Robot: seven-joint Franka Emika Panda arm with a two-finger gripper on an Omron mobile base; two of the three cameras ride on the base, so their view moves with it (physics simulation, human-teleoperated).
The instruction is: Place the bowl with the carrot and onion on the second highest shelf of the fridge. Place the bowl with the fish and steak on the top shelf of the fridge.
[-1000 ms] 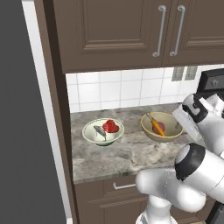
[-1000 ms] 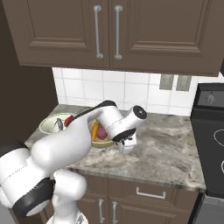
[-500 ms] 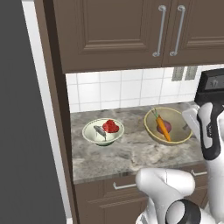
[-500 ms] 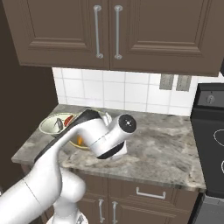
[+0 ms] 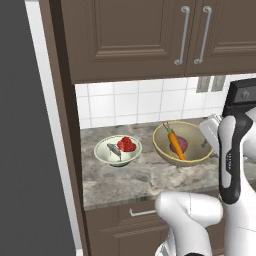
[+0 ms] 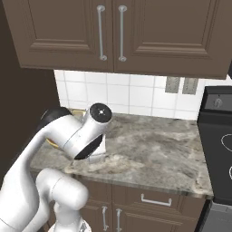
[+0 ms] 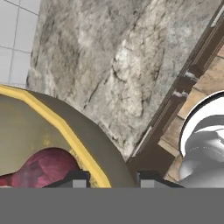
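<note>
Yellow-rimmed bowl (image 5: pixel 184 145) now sits higher and tilted in my left base view, lifted compared with a second ago. My gripper (image 7: pixel 112 177) is clamped on its rim, one finger (image 7: pixel 72 178) inside by the onion (image 7: pixel 41 168). Carrot (image 5: pixel 175 142) lies inside too. Fish-and-steak bowl (image 5: pixel 118 150) rests on the counter (image 5: pixel 135 177), well off to the side, unmoved.

Yellow-rimmed olive bowl (image 5: pixel 189 150) (orange carrot (image 5: pixel 175 144), purple-red onion (image 7: pixel 46 168)), grey-veined counter (image 5: pixel 135 177)
</note>
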